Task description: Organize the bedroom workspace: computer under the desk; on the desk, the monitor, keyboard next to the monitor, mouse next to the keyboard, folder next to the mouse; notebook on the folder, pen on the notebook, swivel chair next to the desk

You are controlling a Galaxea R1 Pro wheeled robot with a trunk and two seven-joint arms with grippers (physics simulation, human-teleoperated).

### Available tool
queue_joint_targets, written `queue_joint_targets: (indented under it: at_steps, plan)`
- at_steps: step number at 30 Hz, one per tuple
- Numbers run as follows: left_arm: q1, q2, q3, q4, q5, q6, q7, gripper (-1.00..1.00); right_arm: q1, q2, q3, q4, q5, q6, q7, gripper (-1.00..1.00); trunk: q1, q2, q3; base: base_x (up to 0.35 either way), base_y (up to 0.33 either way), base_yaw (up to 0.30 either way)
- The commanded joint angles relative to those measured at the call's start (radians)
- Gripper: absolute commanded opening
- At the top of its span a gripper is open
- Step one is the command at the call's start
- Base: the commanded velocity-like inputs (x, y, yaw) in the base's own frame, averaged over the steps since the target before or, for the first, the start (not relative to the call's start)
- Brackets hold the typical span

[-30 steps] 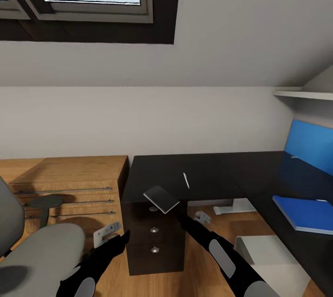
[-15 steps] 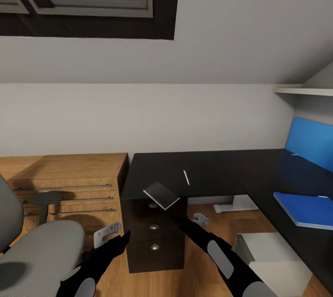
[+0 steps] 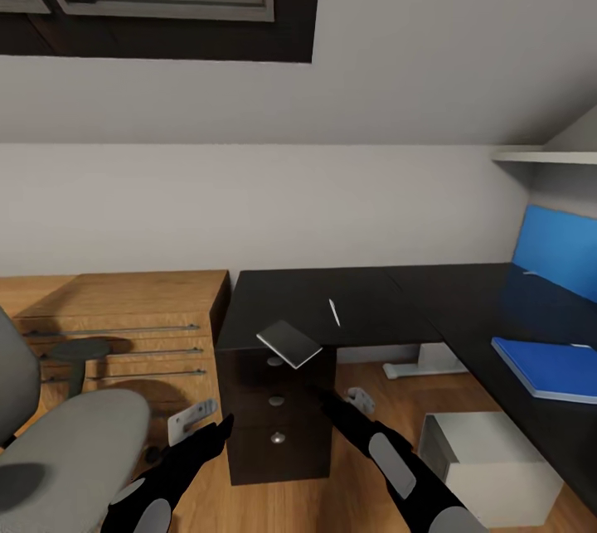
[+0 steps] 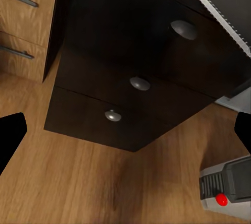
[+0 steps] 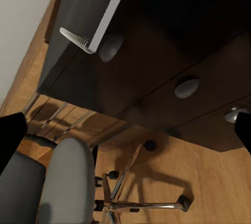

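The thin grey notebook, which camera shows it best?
The head view: the thin flat grey notebook shows whole, overhanging the black-topped desk's front edge above the drawers. The right wrist view catches its top cover and spiral corner; the left wrist view only an edge.

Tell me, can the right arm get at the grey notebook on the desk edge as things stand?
Probably yes. The notebook overhangs the desk corner above the drawers, and the right gripper sits just below it, jaws apparently open, with nothing between them.

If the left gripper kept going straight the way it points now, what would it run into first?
Most likely the front of the desk's drawer unit: the left wrist view looks along the left gripper at its three round knobs, the middle knob near centre. Depth is unclear, so the wood floor below is possible.
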State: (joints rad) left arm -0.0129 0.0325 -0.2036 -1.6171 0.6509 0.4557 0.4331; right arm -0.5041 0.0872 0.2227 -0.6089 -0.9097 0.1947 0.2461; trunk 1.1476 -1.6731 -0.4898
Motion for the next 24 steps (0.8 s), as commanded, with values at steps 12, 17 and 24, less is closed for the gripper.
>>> queue_joint_targets:
  at_steps: [12, 17, 24]
  plan:
    - [-0.001, 0.0, -0.003, 0.001, 0.012, 0.006, 0.01, 1.0, -0.001, -0.005, -0.032, -0.002, -0.295, 0.188, 0.124, 1.0, 0.015, -0.029, -0.014, 0.0, 0.0, 0.0]
    - [-0.001, 0.0, -0.004, 0.007, 0.012, 0.005, 0.01, 1.0, -0.001, -0.006, -0.03, -0.006, -0.3, 0.197, 0.194, 1.0, 0.015, -0.029, -0.014, 0.0, 0.0, 0.0]
    - [-0.001, 0.001, -0.003, 0.01, 0.012, 0.003, 0.01, 1.0, -0.001, -0.006, -0.03, -0.015, -0.298, 0.198, 0.216, 1.0, 0.015, -0.029, -0.014, 0.065, 0.054, 0.0]
